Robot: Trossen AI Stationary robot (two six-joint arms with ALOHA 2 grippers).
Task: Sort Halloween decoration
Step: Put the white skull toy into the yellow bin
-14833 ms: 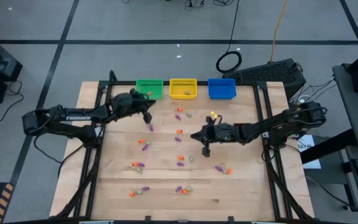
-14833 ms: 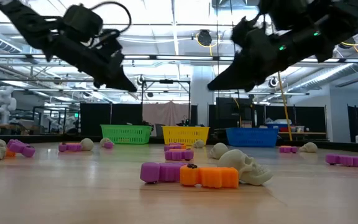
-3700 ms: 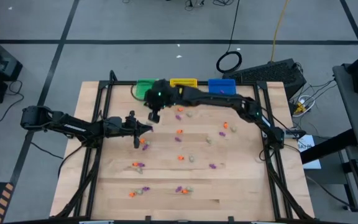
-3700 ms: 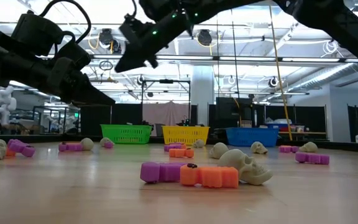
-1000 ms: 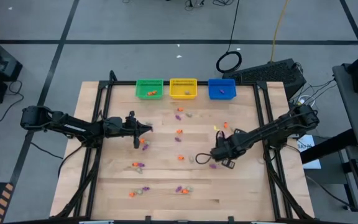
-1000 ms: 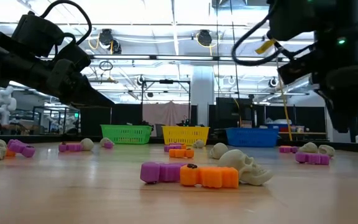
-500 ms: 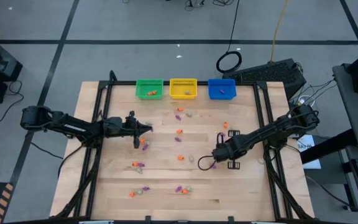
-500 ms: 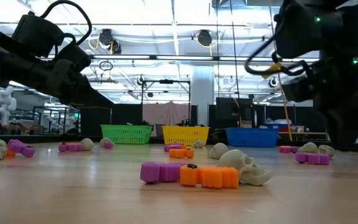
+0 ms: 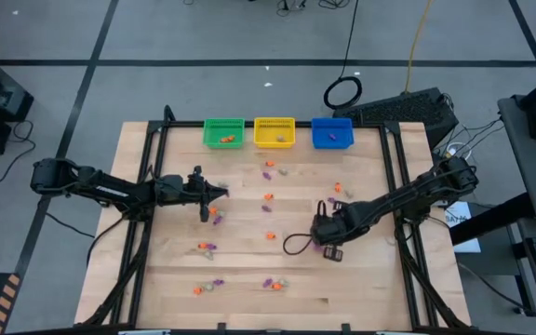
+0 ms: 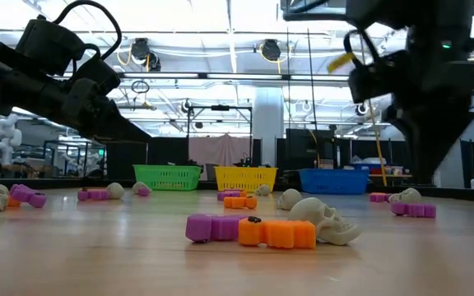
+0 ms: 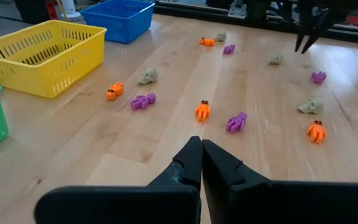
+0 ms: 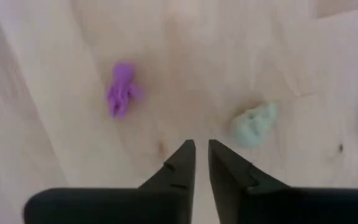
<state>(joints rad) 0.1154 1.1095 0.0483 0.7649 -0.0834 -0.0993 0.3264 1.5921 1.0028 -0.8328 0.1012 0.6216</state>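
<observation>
Right wrist view: purple trinket (image 12: 122, 96) and pale skull (image 12: 255, 125) lie apart.

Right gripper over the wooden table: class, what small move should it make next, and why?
Probably open wider and shift over a trinket before descending. The right gripper has its fingers nearly together with nothing between them above bare table; the pale skull and a purple trinket lie off to either side of it.

right pincer (image 12: 201, 148) widened slightly, shifted right, empty
</observation>
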